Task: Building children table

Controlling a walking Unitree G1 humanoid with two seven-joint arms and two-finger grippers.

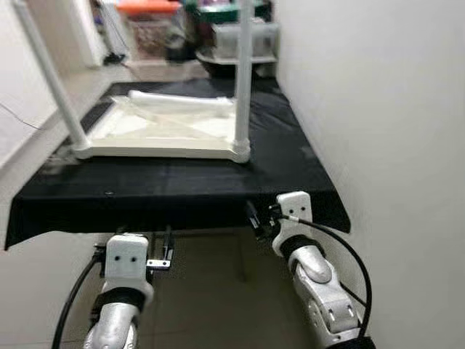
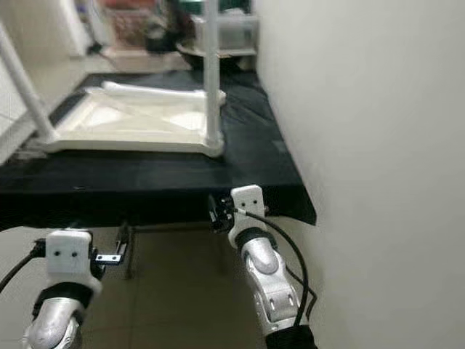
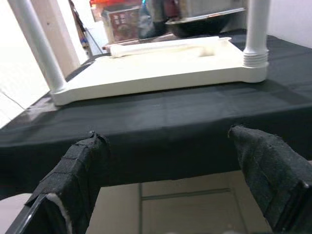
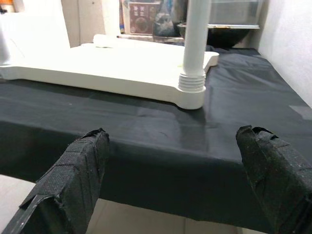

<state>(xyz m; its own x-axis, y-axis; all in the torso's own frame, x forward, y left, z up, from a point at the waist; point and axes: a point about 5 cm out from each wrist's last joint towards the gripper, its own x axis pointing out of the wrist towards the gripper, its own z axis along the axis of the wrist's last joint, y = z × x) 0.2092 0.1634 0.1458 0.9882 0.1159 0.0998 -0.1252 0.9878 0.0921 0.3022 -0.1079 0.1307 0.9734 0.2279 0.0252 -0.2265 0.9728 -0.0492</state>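
Taking the black-covered bench (image 1: pixel 182 185) as the landmark: the left gripper (image 3: pixel 165 180) is hovering in front of its front edge toward the left, fingers (image 3: pixel 73 180) spread wide with nothing between them. On the bench, the white child's tabletop (image 1: pixel 160 134) is lying upside down, two legs (image 1: pixel 242 73) standing upright at its front corners and a loose leg (image 1: pixel 182 98) resting across its far side. Beyond the bench, storage bins (image 1: pixel 149 25) are sitting, contents too blurred to tell. The right gripper (image 4: pixel 180 180) is waiting just in front of the bench's front right edge, fingers wide.
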